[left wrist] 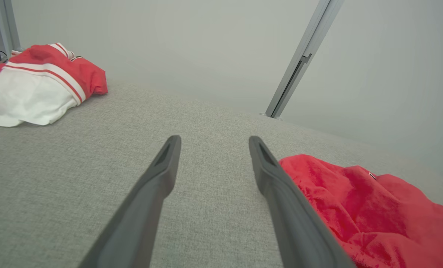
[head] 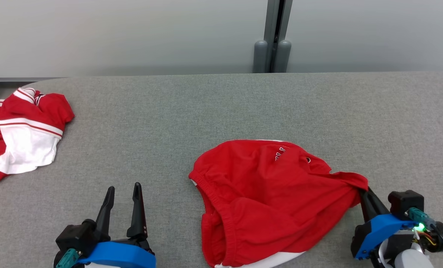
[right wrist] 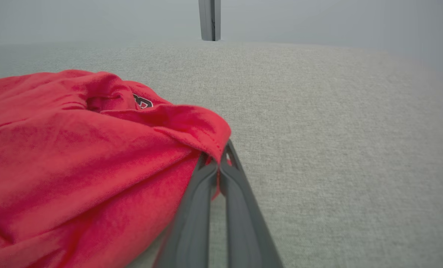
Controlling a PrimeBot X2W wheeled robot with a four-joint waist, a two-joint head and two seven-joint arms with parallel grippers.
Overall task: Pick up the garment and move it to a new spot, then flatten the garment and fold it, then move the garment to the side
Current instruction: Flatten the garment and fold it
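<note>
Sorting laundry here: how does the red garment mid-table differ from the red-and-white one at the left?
The red garment is almost all red with small lettering; the red-and-white garment shows a big white panel and stripes. The right gripper is shut on the red garment's corner; nothing touches the red-and-white garment. The red garment lies near the front; the red-and-white garment at the left edge. Both lie crumpled on the grey table.

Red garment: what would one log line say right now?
right gripper: shut on red garment corner | left gripper: open, empty | cloth: crumpled on table
</note>
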